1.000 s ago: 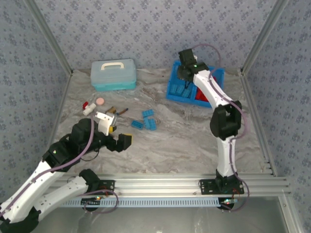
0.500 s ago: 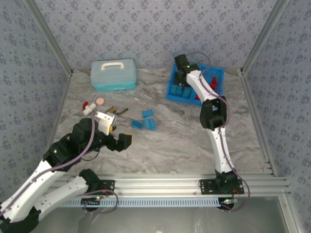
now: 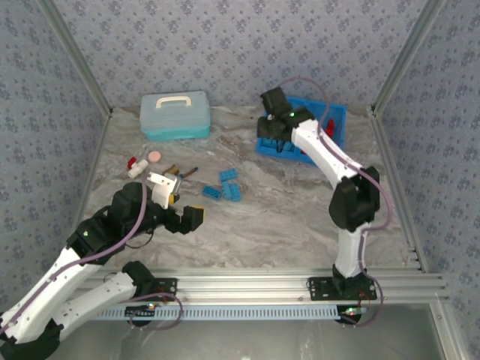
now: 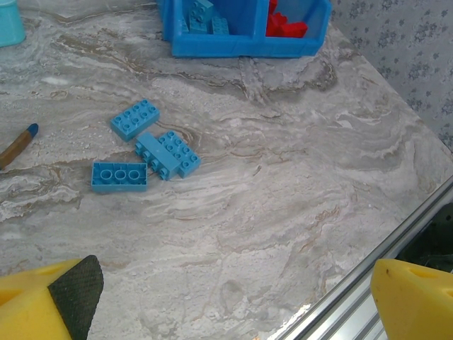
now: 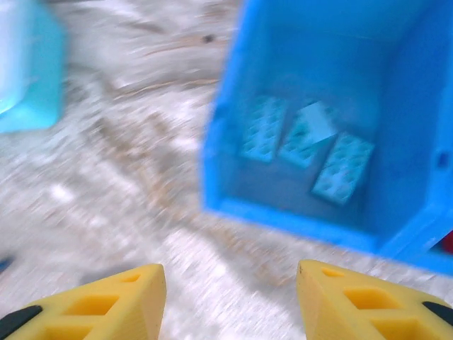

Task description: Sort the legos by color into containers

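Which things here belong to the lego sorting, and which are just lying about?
Job:
- loose blue bricks on the table
- tray
- blue bricks in its left compartment
- red bricks in its right compartment

Lying about:
- turquoise case
- red-and-white capped item
- pink disc
- blue-tipped stick

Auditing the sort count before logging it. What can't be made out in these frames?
- Top view: the tray is largely covered by the right arm, so its contents can't be counted.
- Left wrist view: the red bricks are cut off by the top edge.
- Right wrist view: the light blue bricks in the tray are blurred, so their count and studs are unclear.
- Top view: the small items near the pale case are too small to identify.
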You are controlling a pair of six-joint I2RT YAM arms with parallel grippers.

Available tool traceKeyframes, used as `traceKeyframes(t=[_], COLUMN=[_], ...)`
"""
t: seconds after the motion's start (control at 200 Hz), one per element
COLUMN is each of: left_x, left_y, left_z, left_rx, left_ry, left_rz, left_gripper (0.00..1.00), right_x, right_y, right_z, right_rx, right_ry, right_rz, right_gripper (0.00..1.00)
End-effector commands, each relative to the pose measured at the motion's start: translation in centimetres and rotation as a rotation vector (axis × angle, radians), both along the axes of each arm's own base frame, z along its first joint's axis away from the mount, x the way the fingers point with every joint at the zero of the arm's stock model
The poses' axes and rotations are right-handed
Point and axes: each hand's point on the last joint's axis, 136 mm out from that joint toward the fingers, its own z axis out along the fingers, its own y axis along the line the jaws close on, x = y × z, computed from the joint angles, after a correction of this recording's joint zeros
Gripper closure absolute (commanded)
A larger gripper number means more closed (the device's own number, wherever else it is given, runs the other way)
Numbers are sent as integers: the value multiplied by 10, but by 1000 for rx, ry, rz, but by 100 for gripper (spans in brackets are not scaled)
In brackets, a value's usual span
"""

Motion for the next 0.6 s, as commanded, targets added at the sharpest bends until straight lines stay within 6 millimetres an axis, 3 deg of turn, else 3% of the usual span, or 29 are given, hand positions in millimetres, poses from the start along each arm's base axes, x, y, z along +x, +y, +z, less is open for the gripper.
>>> traceKeyframes(t=[0.0,0.145,0.26,0.455,0.595], left_x=[0,-1,-1,-3,-5], left_y=[1,2,2,4,7], left_z=[7,6,3,2,4], left_rx=[-3,-6,-7,-12,-19], left_ry=[-23,-23,-18,-10,-14], left_rz=[0,1,2,7,14], left_gripper=[1,1,1,1,1], right_x=[-39,-92,-115,-121,-113], right_y=[32,66,92,131,136], right_z=[-30,-76,-105,-122,-142], right_rx=[-19,-26,-19,-68,-108], right_ry=[44,142,207,220,243], right_rz=[85,177,239,296,269], right_gripper=[46,46,46,49,55])
